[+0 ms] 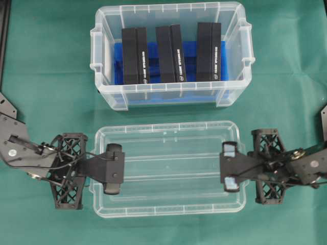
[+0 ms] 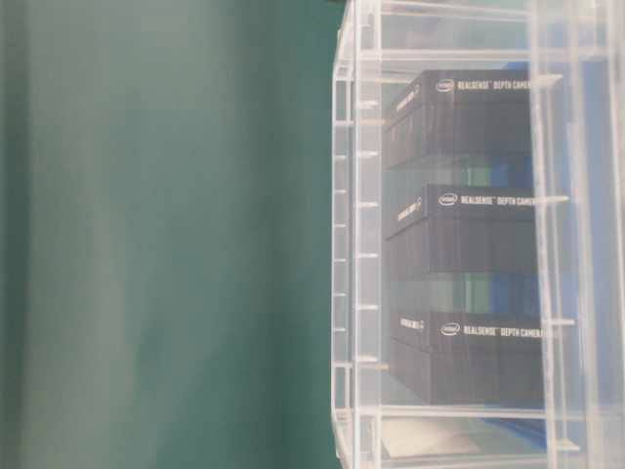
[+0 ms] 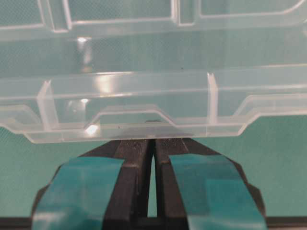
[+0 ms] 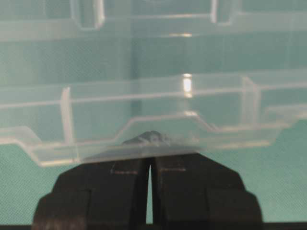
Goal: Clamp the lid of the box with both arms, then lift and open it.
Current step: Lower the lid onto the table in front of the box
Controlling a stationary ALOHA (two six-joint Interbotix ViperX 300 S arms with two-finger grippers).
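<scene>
Nearest the left wrist camera are the teal-taped fingers [image 3: 84, 191] of the left gripper [image 3: 153, 143], drawn together until only a thin slit shows between them, their tips tucked under the edge tab of the lid [image 3: 144, 103]. The right wrist view mirrors this: the right gripper [image 4: 149, 141] has its black fingers almost touching, tips under the raised tab at the opposite short end of the lid [image 4: 153, 115].

From overhead, the lid [image 1: 168, 171] sits in the near half of the green cloth [image 1: 46, 66], well apart from the box [image 1: 171, 97], which stands open at the far side with three black RealSense camera cartons [image 1: 171, 53] upright on a blue liner [image 1: 118, 53]. The left gripper [image 1: 113, 170] is at the lid's left short end and the right gripper [image 1: 229, 167] its right short end. Working at the two ends likely keeps the thin, flexible plastic level and stops it twisting. Whether the lid rests on the cloth or hangs just above it cannot be told from these views.

Both sets of jaws are nearly closed, at the thin lid edge. With the lid already clear of the box, the opening appears essentially done.

The table-level view shows only the box [image 2: 356, 244] and its cartons [image 2: 459, 234].
</scene>
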